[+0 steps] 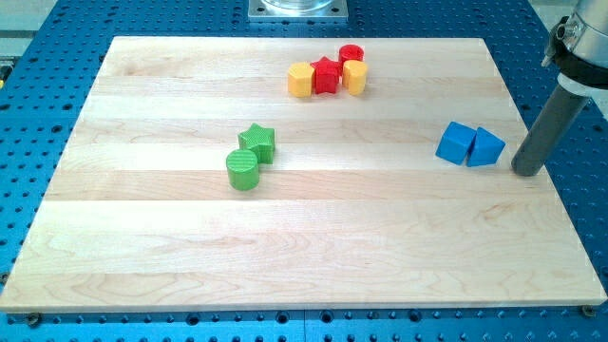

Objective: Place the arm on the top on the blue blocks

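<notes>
Two blue blocks sit side by side at the view's right: a blue cube [456, 142] and a blue wedge-like block [486, 148] touching it on its right. My tip [525, 173] rests on the board just right of the blue wedge-like block, a small gap apart and slightly lower in the view. The dark rod rises from it toward the view's top right corner.
A green star [257, 142] and a green cylinder [243, 169] touch near the board's middle left. At the view's top, a yellow block [301, 80], red star [327, 75], yellow block [355, 77] and red cylinder [351, 54] cluster together. The wooden board [304, 256] lies on a blue perforated table.
</notes>
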You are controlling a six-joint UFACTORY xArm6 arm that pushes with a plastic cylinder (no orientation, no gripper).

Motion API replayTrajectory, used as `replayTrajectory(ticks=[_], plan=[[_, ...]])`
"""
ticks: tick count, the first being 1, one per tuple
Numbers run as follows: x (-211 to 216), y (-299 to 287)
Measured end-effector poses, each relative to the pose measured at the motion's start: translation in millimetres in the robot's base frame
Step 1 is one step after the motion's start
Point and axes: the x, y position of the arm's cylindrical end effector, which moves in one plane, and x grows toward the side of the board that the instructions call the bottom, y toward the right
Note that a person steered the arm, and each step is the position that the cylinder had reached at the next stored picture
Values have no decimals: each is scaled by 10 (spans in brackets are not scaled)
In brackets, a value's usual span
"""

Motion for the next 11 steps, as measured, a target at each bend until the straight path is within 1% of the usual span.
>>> replayTrajectory(ticks=[7,8,9,10,11], plan=[[179,0],[69,0],[-220,360],[-927,498],[-1508,345]])
